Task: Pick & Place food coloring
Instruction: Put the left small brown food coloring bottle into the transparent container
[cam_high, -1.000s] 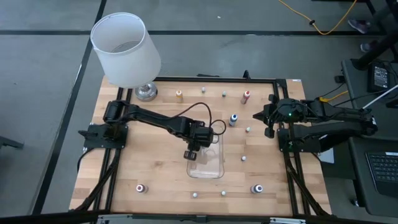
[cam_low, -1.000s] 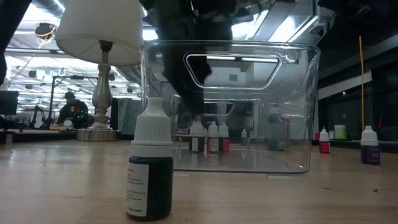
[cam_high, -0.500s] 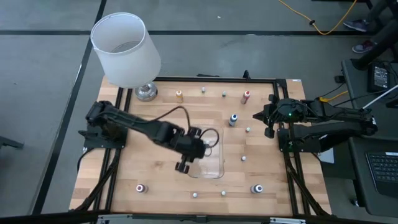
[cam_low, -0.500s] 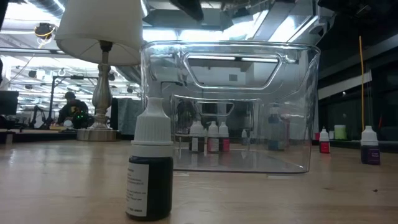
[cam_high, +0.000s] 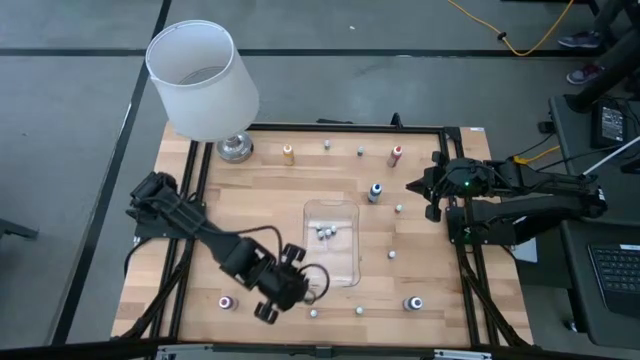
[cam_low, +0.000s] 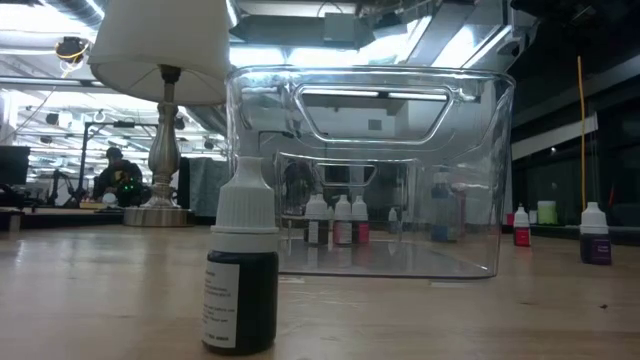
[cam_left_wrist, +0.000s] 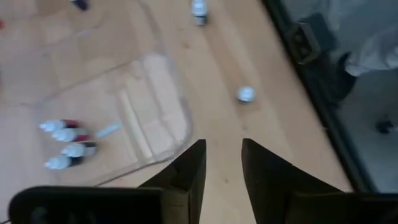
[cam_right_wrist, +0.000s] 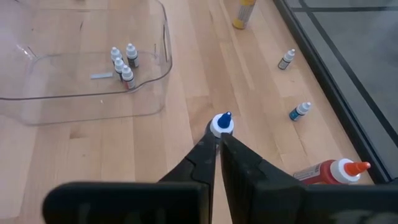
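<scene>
Since a second ago the left arm has swung away from over the clear tray (cam_high: 350, 272) toward the near edge of the surface (cam_high: 260, 195), so its left hand (cam_high: 268, 310) now hangs high beside the tray's near corner, between a red-capped bottle (cam_high: 227, 302) and a pale one (cam_high: 314, 313). In the left wrist view its two dark fingers (cam_left_wrist: 189, 171) stand a little apart with bare wood showing between them, so it holds nothing. Four small food coloring bottles (cam_high: 326, 233) stand clustered together inside the tray, touching or nearly so; the right wrist view shows the same cluster (cam_right_wrist: 123, 64) toward one end, with a small pale sliver lying beside it that I cannot identify. That much of the job looks done. Much is left: bottles are scattered over the surface, among them an orange one (cam_high: 288, 153), a red one (cam_high: 396, 155), a dark blue one (cam_high: 375, 192), another blue-dark one (cam_high: 413, 303) near the front, and several tiny whitish ones. The right hand (cam_high: 430, 205) waits at the right rim of the surface with its fingers pressed together, gripping nothing. The low view shows a dark bottle with a white cap (cam_low: 241, 275) standing close in front of the tray, outside it.
</scene>
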